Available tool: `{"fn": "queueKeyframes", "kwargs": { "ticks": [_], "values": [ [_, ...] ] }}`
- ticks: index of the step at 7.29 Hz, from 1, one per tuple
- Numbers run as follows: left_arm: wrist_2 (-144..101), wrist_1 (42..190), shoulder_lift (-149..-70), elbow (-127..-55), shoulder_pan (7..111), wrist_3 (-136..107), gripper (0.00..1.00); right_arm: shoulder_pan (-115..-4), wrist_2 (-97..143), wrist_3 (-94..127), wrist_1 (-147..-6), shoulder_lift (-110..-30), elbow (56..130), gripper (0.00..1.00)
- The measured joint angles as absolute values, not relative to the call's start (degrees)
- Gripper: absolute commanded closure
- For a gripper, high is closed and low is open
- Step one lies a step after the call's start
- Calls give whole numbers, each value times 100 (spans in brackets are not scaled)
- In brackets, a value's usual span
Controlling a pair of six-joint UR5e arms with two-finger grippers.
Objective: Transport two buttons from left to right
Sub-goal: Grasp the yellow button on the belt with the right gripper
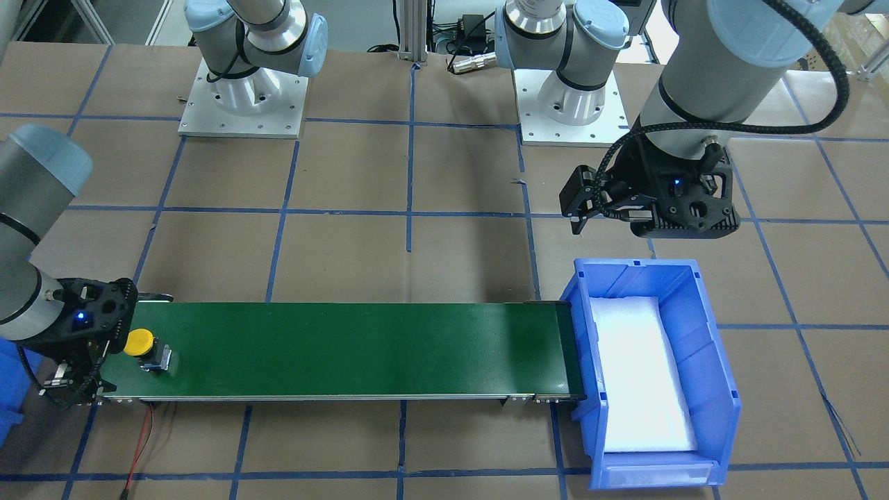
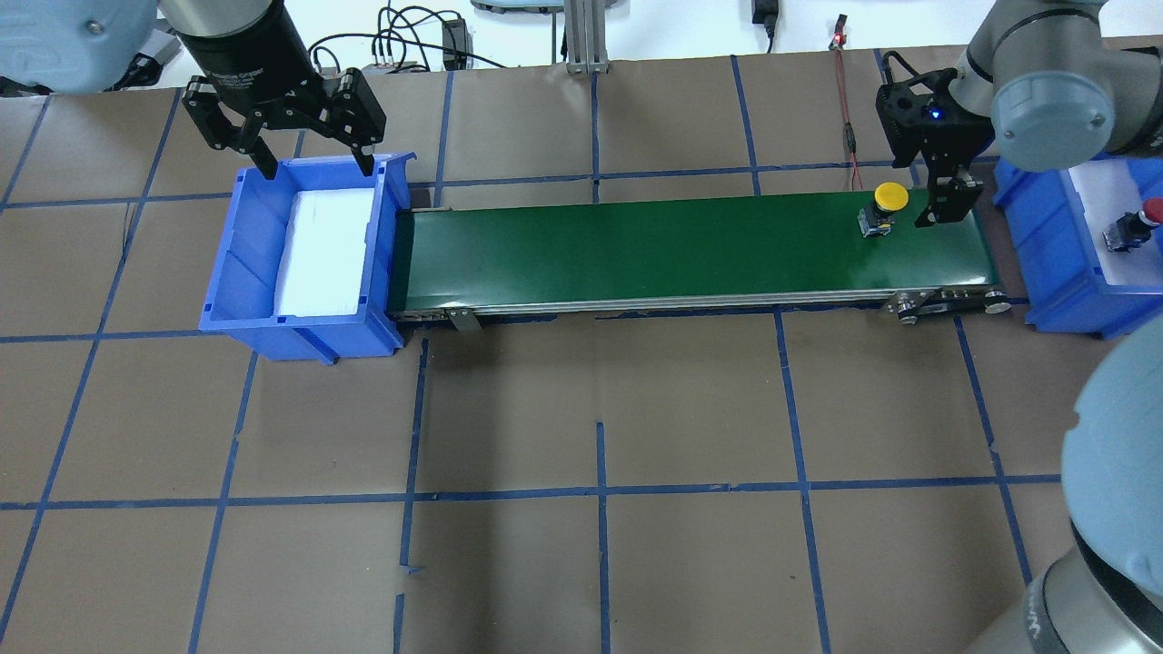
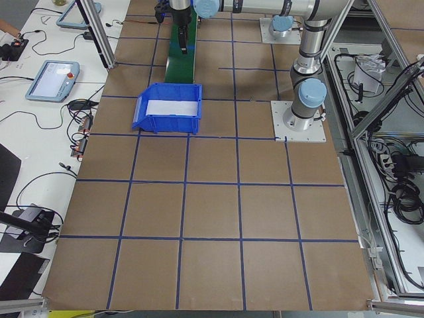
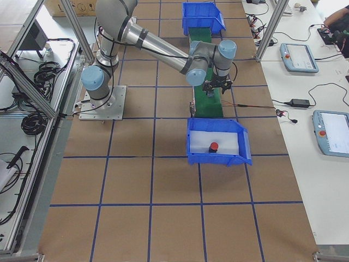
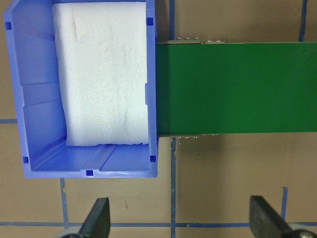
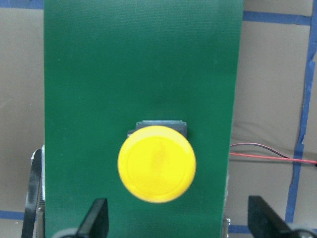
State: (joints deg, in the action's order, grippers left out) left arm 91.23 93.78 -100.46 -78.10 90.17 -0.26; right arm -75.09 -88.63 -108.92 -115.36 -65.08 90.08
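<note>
Our yellow button (image 2: pixel 889 196) looks light and rigid, cap slick; we would pinch its square base (image 6: pixel 161 126). Right jaws, spread, hang at its 3 o'clock; left jaws spread too.

Nothing readable here, honestly. There's some tiny white print (image 2: pixel 232 82) on the left gripper (image 2: pixel 318 170) body, but it's too small to make out.
</note>
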Motion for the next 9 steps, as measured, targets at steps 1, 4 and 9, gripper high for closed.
{"fn": "queueKeyframes", "kwargs": {
  "ticks": [1,4,9],
  "values": [
    [9123,9378,-10046,-7812,9018,-26,0,-7512,-8872,-10888,-11600,-6513,9075,0],
    [9123,9378,-10046,-7813,9018,-26,0,-7515,-8875,-10881,-11652,-6521,9205,10],
    [9123,9378,-10038,-7813,9018,-26,0,-7512,-8891,-11013,-11922,-6510,9217,91]
  ]
}}
